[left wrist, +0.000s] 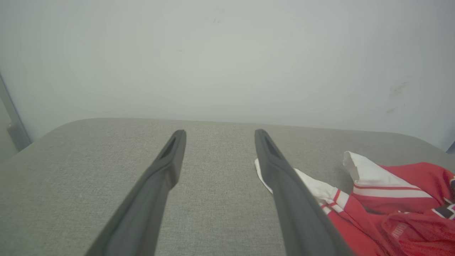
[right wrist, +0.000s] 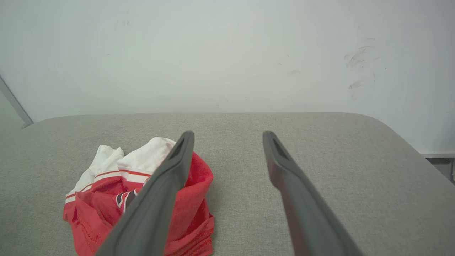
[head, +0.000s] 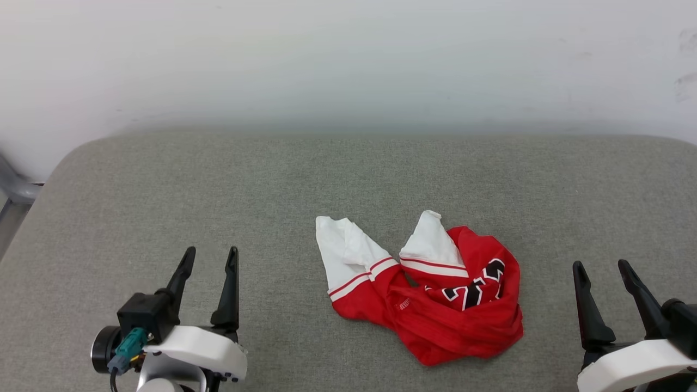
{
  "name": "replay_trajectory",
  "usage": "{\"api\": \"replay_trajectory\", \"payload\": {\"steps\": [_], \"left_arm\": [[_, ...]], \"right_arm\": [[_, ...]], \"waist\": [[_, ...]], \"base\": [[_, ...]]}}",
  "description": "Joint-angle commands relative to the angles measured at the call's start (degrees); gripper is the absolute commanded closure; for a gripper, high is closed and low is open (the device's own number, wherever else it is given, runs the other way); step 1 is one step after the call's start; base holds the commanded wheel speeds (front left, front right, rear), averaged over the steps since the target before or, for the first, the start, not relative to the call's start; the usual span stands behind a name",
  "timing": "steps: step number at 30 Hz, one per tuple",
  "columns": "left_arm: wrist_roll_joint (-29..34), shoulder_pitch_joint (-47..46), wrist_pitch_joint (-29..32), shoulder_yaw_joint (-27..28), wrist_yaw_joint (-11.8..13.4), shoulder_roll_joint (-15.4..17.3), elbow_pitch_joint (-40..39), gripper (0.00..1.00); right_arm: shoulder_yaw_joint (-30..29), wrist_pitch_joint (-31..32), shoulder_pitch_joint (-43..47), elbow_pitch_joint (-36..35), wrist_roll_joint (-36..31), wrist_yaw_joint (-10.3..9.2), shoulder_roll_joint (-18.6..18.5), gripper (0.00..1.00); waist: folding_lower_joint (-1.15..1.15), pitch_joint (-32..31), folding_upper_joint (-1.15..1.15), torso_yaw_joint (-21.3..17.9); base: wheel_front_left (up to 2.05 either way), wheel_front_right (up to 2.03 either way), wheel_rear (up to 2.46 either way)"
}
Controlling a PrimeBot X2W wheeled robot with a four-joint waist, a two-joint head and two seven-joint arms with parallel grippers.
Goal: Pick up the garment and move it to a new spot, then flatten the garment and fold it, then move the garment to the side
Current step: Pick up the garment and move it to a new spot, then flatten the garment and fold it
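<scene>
From my station, both end effectors are released. The left gripper (head: 211, 251) has its two dark fingers spread apart with nothing between them, and the right gripper (head: 601, 264) stands the same way, wide and empty.

The garment (head: 435, 305) lies crumpled on the grey padded surface (head: 218, 179), between the two grippers and touching neither. In the head view it sits at about 3 o'clock from the left gripper and 9 o'clock from the right one, nearer the right. In the left wrist view it is at 4 o'clock, partly behind one finger. In the right wrist view it is at 8 o'clock, again partly behind a finger.

The cloth is a thin red jersey knit, bunched into soft folds. Its two white sleeves (head: 343, 247) point towards 11 and 12 o'clock, each edged with red-and-white striped trim. The surface is a coarse woven fabric with rounded corners, set against a plain pale wall (head: 348, 54) with a few scuffs.

Black numerals (head: 474, 288) outlined in white show in the folds, too creased for me to read. A small white mark on the red cloth is too small to make out.
</scene>
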Motion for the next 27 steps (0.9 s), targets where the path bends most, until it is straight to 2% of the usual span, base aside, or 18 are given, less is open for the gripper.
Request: {"api": "replay_trajectory", "payload": {"steps": [1, 13, 17, 19, 20, 27], "left_arm": [[0.32, 0.92, -0.14, 0.11, -0.48, -0.18, 0.18, 0.00], [2.32, -0.11, -0.14, 1.34, -2.63, -2.11, 1.26, 0.00], [2.93, -0.87, -0.14, 1.47, -3.24, -2.65, 0.94, 0.00], [3.51, -1.89, -0.14, 1.61, -3.66, -3.40, 0.44, 0.00], [3.51, -1.89, -0.14, 1.61, -3.66, -3.40, 0.44, 0.00], [5.11, -3.92, -0.14, 2.41, -5.39, -6.06, -0.40, 0.00]], "right_arm": [[0.01, 0.20, 0.69, -0.51, 0.01, -0.02, 0.04, 0.00], [0.22, 3.13, -0.88, 0.91, 1.28, -0.02, 0.03, 0.00], [0.82, 7.20, -3.84, 3.31, 2.49, -0.02, -0.24, 0.00], [2.02, 12.98, -8.07, 6.24, 5.07, -0.02, -2.35, 0.00], [2.02, 12.98, -8.07, 6.24, 5.07, -0.02, -2.35, 0.00], [9.88, 25.89, -21.43, 12.84, 10.95, -0.02, -8.62, 0.00]], "waist": [[0.00, -0.20, 0.00, 0.09], [0.00, 0.41, 0.00, 1.34], [0.00, 1.62, 0.00, 2.19], [0.00, 3.18, 0.00, 3.37], [0.00, 3.18, 0.00, 3.37], [0.00, 7.24, 0.00, 5.94]], "base": [[0.00, 0.00, 0.00], [0.00, 0.00, 0.00], [0.00, 0.00, 0.00], [0.00, 0.00, 0.00], [0.00, 0.00, 0.00], [0.00, 0.00, 0.00]]}}
